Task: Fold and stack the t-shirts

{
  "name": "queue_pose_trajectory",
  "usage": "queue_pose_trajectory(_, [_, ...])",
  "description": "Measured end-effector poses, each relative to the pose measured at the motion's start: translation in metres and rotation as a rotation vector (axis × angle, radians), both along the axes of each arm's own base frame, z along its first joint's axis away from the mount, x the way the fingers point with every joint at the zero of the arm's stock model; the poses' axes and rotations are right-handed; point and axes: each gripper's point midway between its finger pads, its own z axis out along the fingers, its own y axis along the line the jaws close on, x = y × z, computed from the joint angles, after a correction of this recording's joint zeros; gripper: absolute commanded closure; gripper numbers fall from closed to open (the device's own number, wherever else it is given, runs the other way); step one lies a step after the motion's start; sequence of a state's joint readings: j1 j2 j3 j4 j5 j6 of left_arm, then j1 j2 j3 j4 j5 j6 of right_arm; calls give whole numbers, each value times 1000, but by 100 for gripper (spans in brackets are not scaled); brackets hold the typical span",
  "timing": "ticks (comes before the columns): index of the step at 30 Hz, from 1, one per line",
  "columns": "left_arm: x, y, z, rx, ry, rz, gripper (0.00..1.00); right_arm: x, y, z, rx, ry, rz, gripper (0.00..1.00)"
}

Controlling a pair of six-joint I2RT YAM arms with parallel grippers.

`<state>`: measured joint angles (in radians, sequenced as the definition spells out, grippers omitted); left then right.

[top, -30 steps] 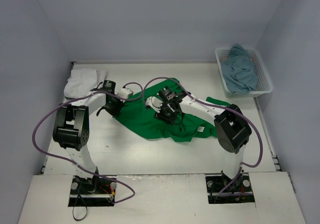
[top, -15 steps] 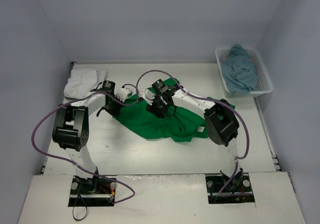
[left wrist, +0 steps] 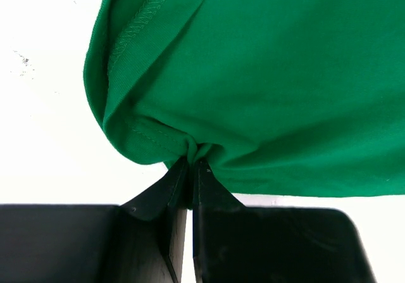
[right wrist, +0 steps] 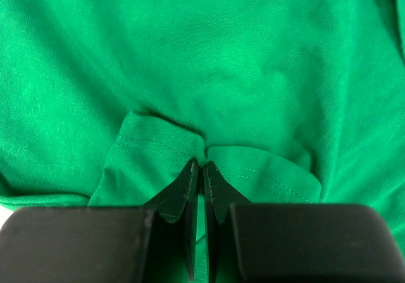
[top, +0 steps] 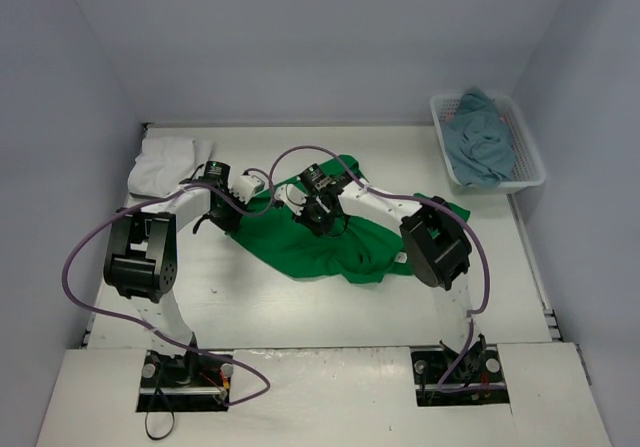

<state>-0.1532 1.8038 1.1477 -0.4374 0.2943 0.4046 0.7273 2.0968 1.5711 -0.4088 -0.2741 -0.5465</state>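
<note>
At the far left, the white t-shirt (top: 165,162) is lying folded in the back corner of the table (top: 300,307), and nothing there is changing. Just to its right, the left gripper (left wrist: 191,163) is keeping its jaws pressed together on the stitched left edge of the green t-shirt (top: 320,257), exactly as it was a second ago; the cloth is puckering into the pinch.

The change is happening in the middle. The right gripper (right wrist: 200,164), which was hanging open over the shirt a moment ago, has been sliding leftward across it and is now clamping down on a small raised fold with a hem line running across it (which part of the shirt that hem belongs to is hard to tell). The green t-shirt is lying spread and rumpled across the centre of the table, with one corner reaching out beyond the right arm.

So both arms are now gripping the same shirt, which probably means the grasping step is ending and a lift or fold is becoming possible.

At the far right, the teal-blue t-shirt (top: 482,147) is sitting heaped in the white basket (top: 530,179), not yet folded.
</note>
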Motion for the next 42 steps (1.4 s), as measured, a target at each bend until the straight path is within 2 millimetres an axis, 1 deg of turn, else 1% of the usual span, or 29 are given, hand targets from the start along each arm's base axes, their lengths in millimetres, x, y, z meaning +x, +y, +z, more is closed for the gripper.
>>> queue_pose_trajectory(6, [0,0,0,-2,-9,2,99,2,-2,2,-9,-14,-5,100])
queue_pose_trajectory(8, [-1,0,0,-1,-14,1,99,3,-7,8,-20,-38,-15,100])
queue_pose_trajectory(10, [-2,1,0,1,-15,2,99,7,-14,23,-29,-82,-31,100])
queue_pose_trajectory(12, [-5,1,1,2,-11,2,99,17,-22,47,-24,-144,-58,100])
queue_pose_trajectory(14, [-7,2,1,2,-5,2,99,25,-31,78,-18,-224,-85,100])
queue_pose_trajectory(15, [-9,2,1,3,0,2,99,30,-39,100,-16,-283,-109,100])
queue_pose_trajectory(17, [-14,3,1,5,13,4,99,35,-51,136,-4,-374,-147,100])
queue_pose_trajectory(20, [-25,5,2,6,45,13,99,35,-72,188,19,-504,-210,100])
queue_pose_trajectory(21, [-29,6,2,6,54,17,99,32,-82,202,21,-540,-233,100])
queue_pose_trajectory(22, [-33,6,4,6,62,19,99,27,-95,219,22,-584,-263,100])
queue_pose_trajectory(23, [-36,6,7,2,69,21,99,23,-102,224,17,-598,-275,100])
queue_pose_trajectory(25, [-42,5,18,-9,69,23,99,17,-114,234,13,-631,-301,100])
queue_pose_trajectory(28, [-47,6,42,-33,38,32,99,4,-135,237,-17,-654,-332,100])
queue_pose_trajectory(32, [-42,13,85,-85,-25,68,99,-9,-154,237,-39,-668,-358,100])
queue_pose_trajectory(35, [-30,22,123,-124,-98,100,99,-13,-164,238,-42,-674,-373,100])
queue_pose_trajectory(38, [-24,29,151,-155,-146,124,99,-14,-168,241,-36,-679,-383,100])
queue_pose_trajectory(42, [-16,35,189,-216,-197,158,99,-14,-168,249,-10,-698,-380,100])
